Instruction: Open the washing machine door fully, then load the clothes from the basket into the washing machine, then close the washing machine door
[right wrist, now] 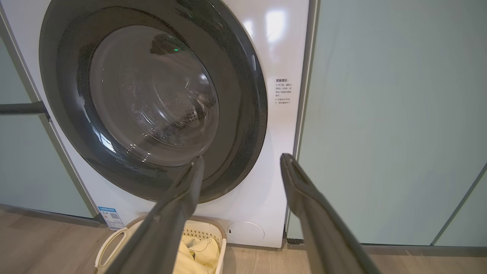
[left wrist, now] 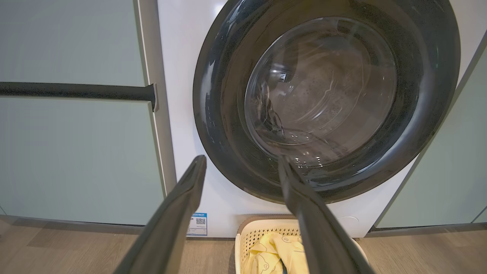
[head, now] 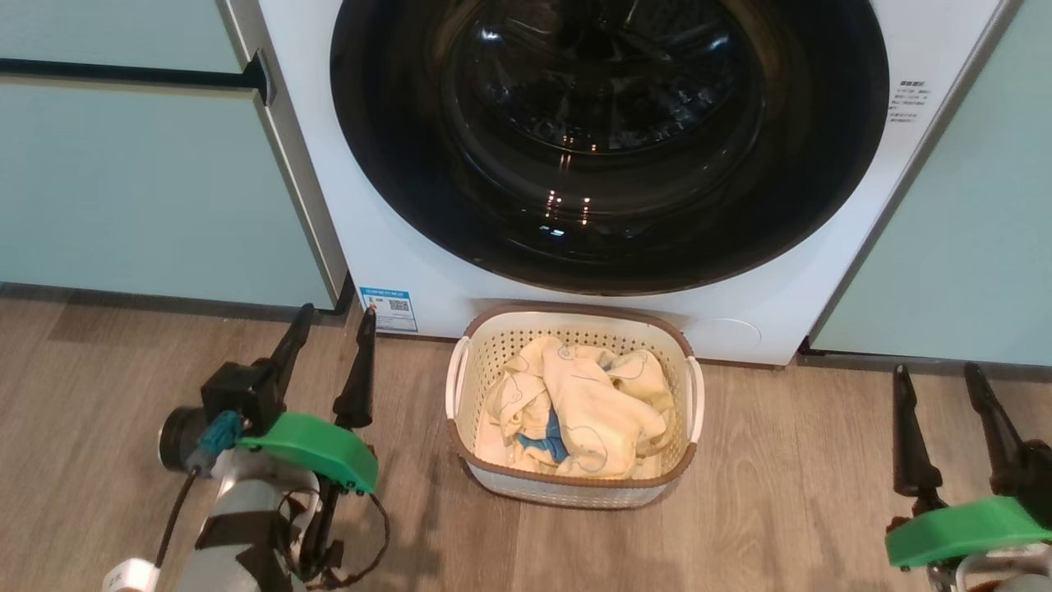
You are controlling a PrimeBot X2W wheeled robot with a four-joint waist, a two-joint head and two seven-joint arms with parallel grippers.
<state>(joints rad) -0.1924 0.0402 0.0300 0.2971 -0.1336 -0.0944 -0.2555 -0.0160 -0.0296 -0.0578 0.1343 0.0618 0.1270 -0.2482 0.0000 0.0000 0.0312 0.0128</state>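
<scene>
1. The machine [head: 386,263] is a white front-loader standing on the floor [head: 781,493] between mint cabinets [head: 123,181]. Its front panel looks sound.
2. The door [head: 386,164] is shut and flush to the machine's front. It is a glossy black ring round a clear bulging bowl, with the drum dimly visible behind. I cannot tell where its handle or hinge lies. Risk: the slick curved rim gives poor purchase, so a finger could slide off or pull at the hinge side to no effect. If opened short of full, it would crowd the arms during loading.
3. The basket [head: 567,492] is cream and perforated, with a brown rim and white side handles. It sits on the floor hard by the machine's foot, centred below the door. Risk: it looks light, and an arm working the door could knock it or tip it.
4. The clothes [head: 588,403] are pale yellow with thin blue line drawings. They are heaped loose in the basket, below its rim, with a blue piece [head: 549,440] tucked low in the heap. Risk: the pieces are soft and tangled. A pinch on one may drag others over the rim onto the floor, and a hem trailing across the opening would be trapped by the closing door.
5. The left gripper [head: 337,312] hangs over the floor left of the basket. Its fingers [head: 359,378] are spread and hold nothing.
6. The right gripper [head: 937,370] hangs over the floor well right of the basket, its fingers likewise spread and empty. Judgement: the opening step is not yet begun.
</scene>
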